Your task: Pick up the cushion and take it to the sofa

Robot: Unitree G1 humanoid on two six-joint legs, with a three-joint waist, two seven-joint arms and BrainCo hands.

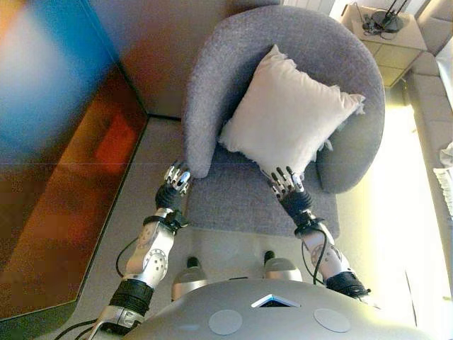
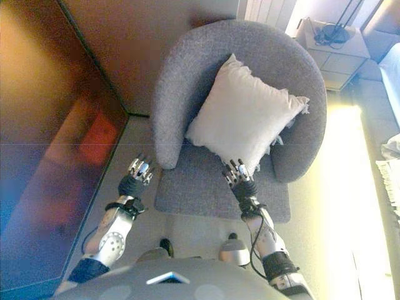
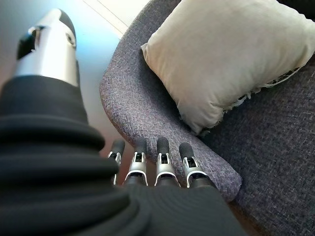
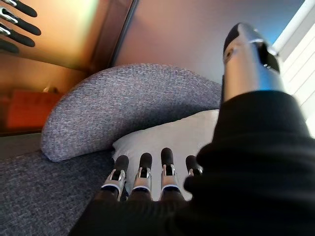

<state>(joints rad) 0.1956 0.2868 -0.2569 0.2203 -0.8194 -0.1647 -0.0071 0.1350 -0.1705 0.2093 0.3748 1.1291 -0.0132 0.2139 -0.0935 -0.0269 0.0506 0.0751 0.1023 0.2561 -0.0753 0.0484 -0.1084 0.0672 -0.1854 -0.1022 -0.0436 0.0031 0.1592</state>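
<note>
A cream square cushion (image 1: 287,117) leans against the back of a grey round-backed armchair (image 1: 340,57), one corner down on the seat. My right hand (image 1: 284,183) hovers over the seat just below that lower corner, fingers straight and open, holding nothing. The right wrist view shows its fingers (image 4: 142,172) pointing at the cushion (image 4: 167,135). My left hand (image 1: 177,177) is beside the chair's left armrest end, fingers straight, empty. Its wrist view shows the armrest (image 3: 147,113) and the cushion (image 3: 221,54) beyond.
A dark glossy cabinet or wall panel (image 1: 64,156) runs along the left. A side table (image 1: 389,32) with a lamp base stands at the back right, next to a pale sofa edge (image 1: 432,99). Carpeted floor (image 1: 396,227) lies to the chair's right.
</note>
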